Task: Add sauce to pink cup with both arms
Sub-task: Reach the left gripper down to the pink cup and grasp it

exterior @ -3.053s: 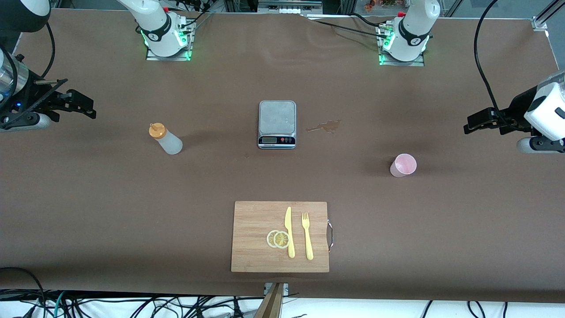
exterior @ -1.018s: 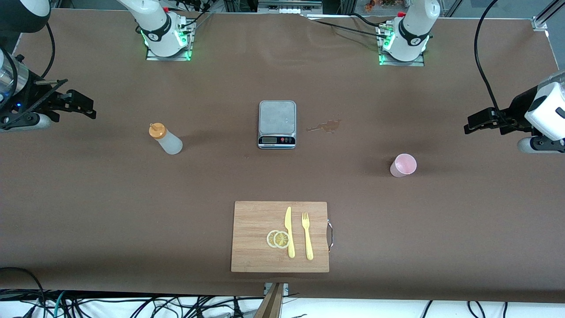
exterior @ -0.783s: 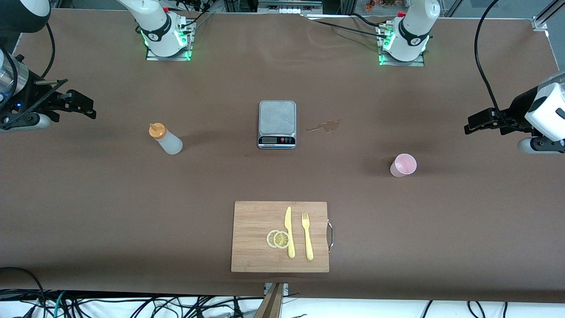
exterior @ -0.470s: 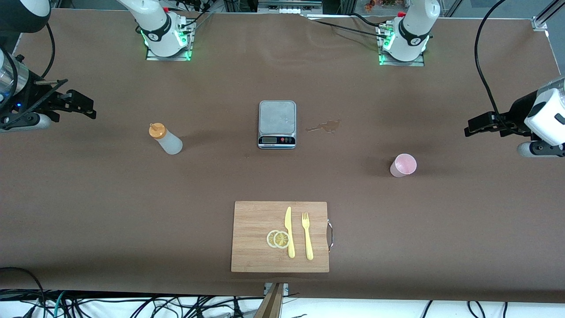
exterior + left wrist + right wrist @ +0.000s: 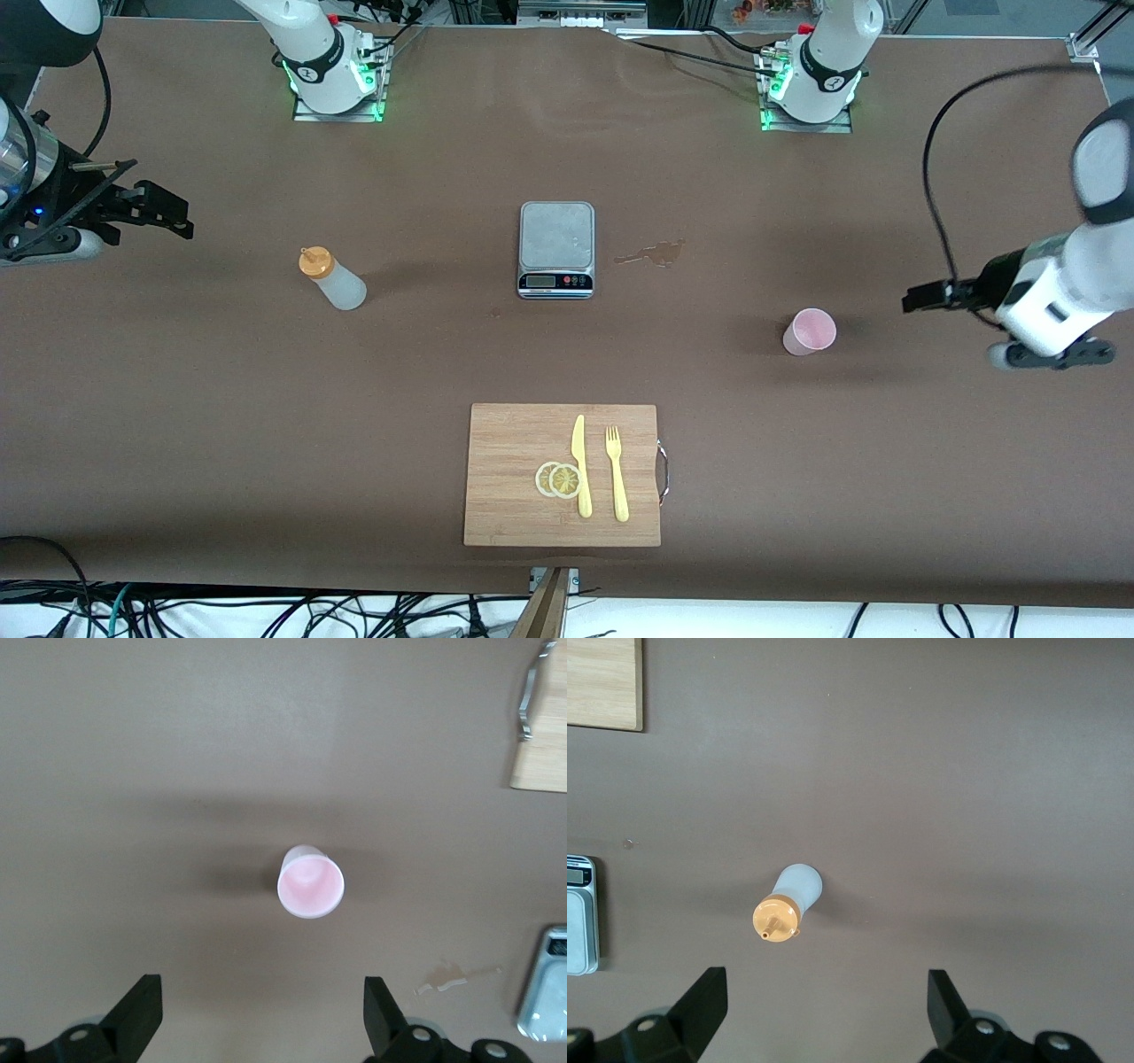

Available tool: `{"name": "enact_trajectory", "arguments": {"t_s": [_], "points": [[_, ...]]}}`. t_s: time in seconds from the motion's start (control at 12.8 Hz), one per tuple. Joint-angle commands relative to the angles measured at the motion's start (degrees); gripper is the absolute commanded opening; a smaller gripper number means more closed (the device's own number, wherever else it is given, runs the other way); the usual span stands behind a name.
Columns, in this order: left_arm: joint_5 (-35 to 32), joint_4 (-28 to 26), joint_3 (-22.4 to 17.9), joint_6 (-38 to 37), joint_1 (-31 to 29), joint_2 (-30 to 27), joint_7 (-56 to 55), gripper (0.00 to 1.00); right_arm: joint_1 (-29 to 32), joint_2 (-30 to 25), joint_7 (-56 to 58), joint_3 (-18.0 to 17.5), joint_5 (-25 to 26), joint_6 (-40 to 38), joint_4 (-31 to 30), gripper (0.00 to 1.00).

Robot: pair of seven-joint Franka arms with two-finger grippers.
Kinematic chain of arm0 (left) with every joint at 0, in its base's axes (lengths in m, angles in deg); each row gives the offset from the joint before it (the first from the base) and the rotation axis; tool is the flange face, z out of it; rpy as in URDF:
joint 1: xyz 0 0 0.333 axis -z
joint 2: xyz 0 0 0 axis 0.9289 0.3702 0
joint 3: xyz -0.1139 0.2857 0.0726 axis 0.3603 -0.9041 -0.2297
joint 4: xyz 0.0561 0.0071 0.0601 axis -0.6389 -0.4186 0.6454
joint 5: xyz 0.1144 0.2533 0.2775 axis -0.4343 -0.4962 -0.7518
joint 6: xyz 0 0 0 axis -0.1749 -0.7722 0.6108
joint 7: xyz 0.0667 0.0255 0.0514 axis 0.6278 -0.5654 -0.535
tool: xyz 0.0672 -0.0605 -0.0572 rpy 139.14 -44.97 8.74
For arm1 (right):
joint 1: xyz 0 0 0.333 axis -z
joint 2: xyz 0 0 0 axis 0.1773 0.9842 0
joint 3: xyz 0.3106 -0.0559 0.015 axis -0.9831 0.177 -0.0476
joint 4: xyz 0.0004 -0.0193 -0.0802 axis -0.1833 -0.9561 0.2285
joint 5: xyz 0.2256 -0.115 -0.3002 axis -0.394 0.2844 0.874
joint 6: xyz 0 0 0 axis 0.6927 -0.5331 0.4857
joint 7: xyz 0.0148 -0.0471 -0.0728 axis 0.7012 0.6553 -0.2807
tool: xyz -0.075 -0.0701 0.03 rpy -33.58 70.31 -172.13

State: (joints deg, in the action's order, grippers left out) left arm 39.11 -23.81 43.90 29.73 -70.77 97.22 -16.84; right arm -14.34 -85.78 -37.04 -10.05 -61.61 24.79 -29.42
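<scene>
Brown tabletop [image 5: 266, 425] runs the full width, covered in a matte brown sheet, with the two white arm bases bolted along the edge farthest from the front camera.

Biggest thing on it is the wooden cutting board [image 5: 514, 496], sitting at the edge nearest the camera, roughly mid-table. It's got a yellow plastic knife [image 5: 580, 465] and a yellow fork [image 5: 617, 474] lying side by side on it, plus two lemon slices [image 5: 558, 479] overlapping each other and touching the knife.

Next up, the kitchen scale [image 5: 555, 249], mid-table and farther from the camera than the board. Just beside it, toward the left arm's end, there's a small spill stain [image 5: 653, 254].

The left gripper [image 5: 926, 297] hangs over the table at the left arm's end, near the pink cup but not touching it, fingers [image 5: 137, 1019] spread wide with nothing between them. The right gripper [image 5: 168, 213] hangs over the right arm's end, well apart from the bottle, fingers [image 5: 700, 1005] also spread wide and empty.

The sauce [image 5: 332, 279] stands upright between the scale and the right arm's end, orange cap on. The pink cup [image 5: 809, 332] stands upright toward the left arm's end, a bit nearer the camera than the scale.
</scene>
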Motion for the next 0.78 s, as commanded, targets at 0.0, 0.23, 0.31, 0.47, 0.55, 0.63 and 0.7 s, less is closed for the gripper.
{"name": "enact_trajectory", "arguments": {"t_s": [0.0, 0.23, 0.31, 0.47, 0.55, 0.63, 0.7], "points": [[-1.35, -7.12, 0.19, 9.04, 0.21, 0.76, 2.26, 1.0, 0.08, 0.09, 0.1, -0.01, -0.03, -0.81, 0.81, 1.0], [-2.83, -15.82, 0.19, 19.15, 1.0, 0.77, 2.44, 1.0, 0.08, 0.09, 0.27, -0.01, -0.03, -0.81, 0.81, 1.0], [-3.89, -17.93, 0.19, 21.62, 1.44, 0.77, 2.35, 0.99, 0.08, 0.09, 0.28, -0.01, -0.03, -0.89, 0.81, 1.0], [-3.99, -22.85, 0.19, 27.41, 1.8, 0.77, 2.26, 0.98, 0.08, 0.09, 0.19, -0.01, -0.03, -0.81, 0.81, 1.0], [-3.99, -24.88, 0.19, 30.14, 1.88, 0.77, 2.18, 0.98, 0.0, 0.09, 0.1, -0.01, -0.03, -0.89, 0.81, 1.0], [-3.9, -26.29, 0.19, 31.91, 1.88, 0.77, 2.09, 0.96, 0.08, 0.09, 0.19, -0.01, -0.03, -0.9, 0.81, 1.0], [-3.99, -27.7, 0.19, 33.75, 2.32, 0.86, 1.91, 0.96, 0.0, 0.09, 0.19, -0.01, -0.03, -0.9, 0.81, 1.0]]}}
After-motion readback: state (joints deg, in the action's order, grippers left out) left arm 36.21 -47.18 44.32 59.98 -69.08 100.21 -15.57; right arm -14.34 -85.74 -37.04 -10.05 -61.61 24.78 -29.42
